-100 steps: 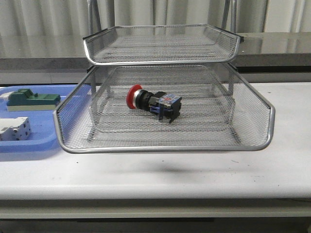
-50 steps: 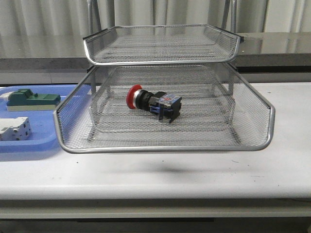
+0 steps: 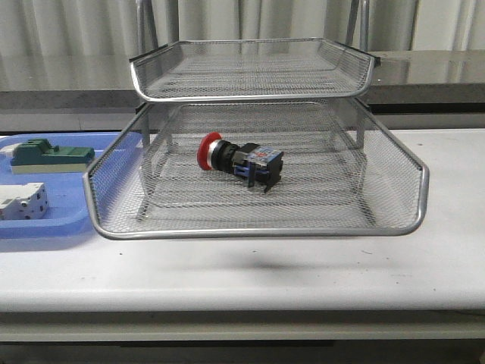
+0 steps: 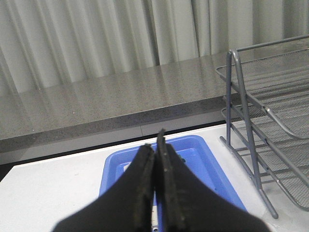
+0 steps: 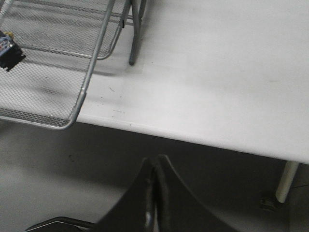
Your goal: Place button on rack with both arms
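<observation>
The button (image 3: 240, 162) is seen lying on its side in the lower tray of the rack (image 3: 258, 227), red cap toward 9 o'clock. The left hand (image 4: 155, 159) is pressed together over the blue tray (image 4: 203, 159). The right hand (image 5: 153, 179) is pressed together past the bench (image 5: 217, 72) edge, holding nothing.

- Right black gripper (image 5: 153, 193): jaws pressed together, nothing held, off the white desk (image 5: 217, 72) edge.
- Silver wire-mesh rack (image 5: 53, 72) on desk; blue-black button (image 5: 8, 52) block partly visible inside.
</observation>
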Motion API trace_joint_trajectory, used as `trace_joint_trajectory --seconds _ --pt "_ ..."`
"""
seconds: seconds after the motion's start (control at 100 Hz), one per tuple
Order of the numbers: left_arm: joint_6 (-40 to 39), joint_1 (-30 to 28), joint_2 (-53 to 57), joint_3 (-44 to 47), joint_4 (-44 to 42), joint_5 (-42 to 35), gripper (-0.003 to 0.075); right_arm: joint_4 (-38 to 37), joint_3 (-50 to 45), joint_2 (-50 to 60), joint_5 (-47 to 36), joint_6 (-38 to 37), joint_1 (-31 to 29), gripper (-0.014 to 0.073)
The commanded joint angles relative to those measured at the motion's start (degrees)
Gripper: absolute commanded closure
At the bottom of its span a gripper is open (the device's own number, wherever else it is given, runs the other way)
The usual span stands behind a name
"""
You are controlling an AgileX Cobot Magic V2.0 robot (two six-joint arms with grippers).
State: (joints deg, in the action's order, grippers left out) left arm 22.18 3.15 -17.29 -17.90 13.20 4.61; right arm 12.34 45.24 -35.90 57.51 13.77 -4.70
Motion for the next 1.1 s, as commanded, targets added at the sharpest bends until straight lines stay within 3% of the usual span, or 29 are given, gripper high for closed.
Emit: trace_joint_trajectory --seconds 0.0,0.24,0.59,0.83,1.09 --pt "-0.46 -0.03 -0.41 -1.53 0.58 -4.97 0.0740 3.22 1.31 0.02 -4.55 -0.09 0.05 0.0654" --pt "-0.46 -0.03 -0.41 -1.53 0.58 -4.97 0.0740 13.16 0.90 -3.23 -9.42 3.42 0.05 0.0654" --pt "-0.46 -0.03 -0.41 -1.53 0.58 -4.97 0.0740 33.90 0.90 -13.85 -4.09 31.52 0.11 0.0654" --pt "-0.46 -0.03 -0.41 -1.53 0.58 -4.97 0.0740 34.57 0.90 -19.27 -3.77 45.02 7.36 0.0654" --pt "-0.46 -0.03 -0.41 -1.53 0.58 -4.97 0.0740 31.82 0.90 -27.79 -8.02 47.81 19.32 0.0654"
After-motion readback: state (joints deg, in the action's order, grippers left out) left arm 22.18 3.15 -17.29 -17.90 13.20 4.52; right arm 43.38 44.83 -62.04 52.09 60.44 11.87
